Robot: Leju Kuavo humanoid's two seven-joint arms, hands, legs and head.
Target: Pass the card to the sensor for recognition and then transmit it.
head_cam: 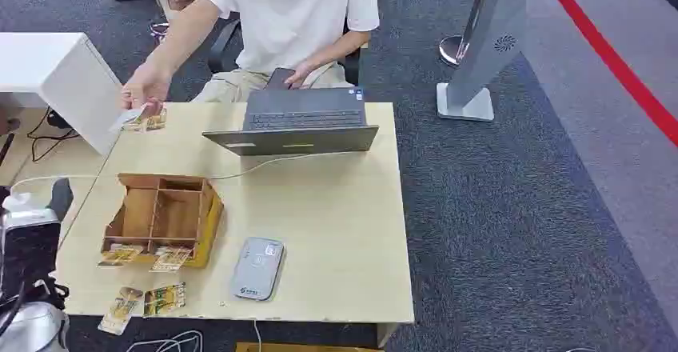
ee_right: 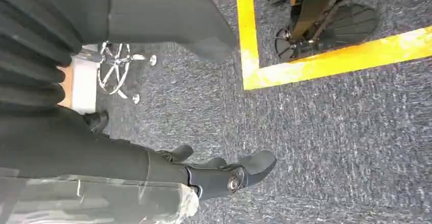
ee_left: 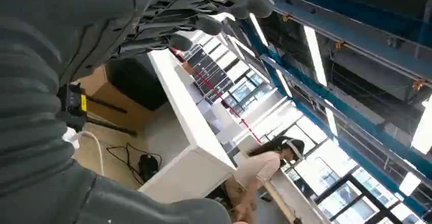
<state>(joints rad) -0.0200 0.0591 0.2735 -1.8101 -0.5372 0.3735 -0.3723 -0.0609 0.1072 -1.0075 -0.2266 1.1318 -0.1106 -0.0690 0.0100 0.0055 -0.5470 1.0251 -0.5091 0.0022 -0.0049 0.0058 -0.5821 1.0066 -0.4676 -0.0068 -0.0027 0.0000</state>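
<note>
Open laptop (head_cam: 300,124) at the table's (head_cam: 344,232) far edge, person (head_cam: 292,16) seated behind it, wooden organizer (head_cam: 164,216) near the front left, white cabinet (head_cam: 56,76) alongside, grey kiosk stand (head_cam: 484,48) on the carpet.

An open-plan office or test hall: grey carpet (head_cam: 512,208), yellow floor tape (ee_right: 305,68), a laptop desk (head_cam: 352,232), high glazed walls (ee_left: 326,183).

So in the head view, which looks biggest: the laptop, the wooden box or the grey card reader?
1. Laptop
2. Wooden box, looks a bit smaller
3. Grey card reader, smallest, though nearest the camera
</note>
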